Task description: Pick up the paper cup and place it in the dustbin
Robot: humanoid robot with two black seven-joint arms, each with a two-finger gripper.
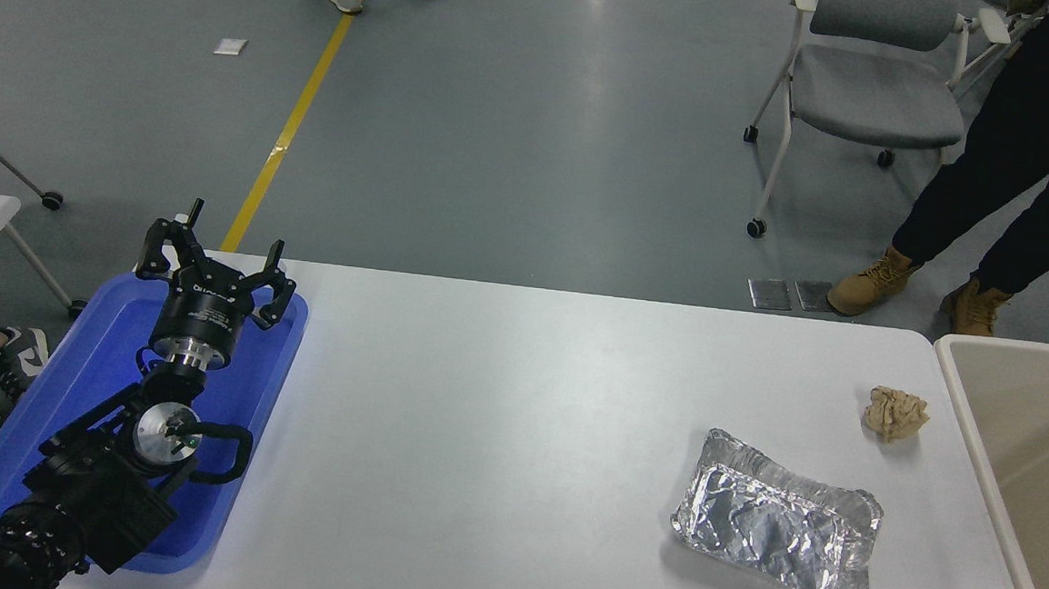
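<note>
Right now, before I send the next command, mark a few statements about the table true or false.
1. The left gripper hangs over the blue tray, fingers spread. True.
2. The paper cup stands on the table. False: no cup shows on the table.
3. The brown paper ball lies inside the foil tray. False: it lies on the table beyond it.
4. The dustbin is at the table's right end. True.
</note>
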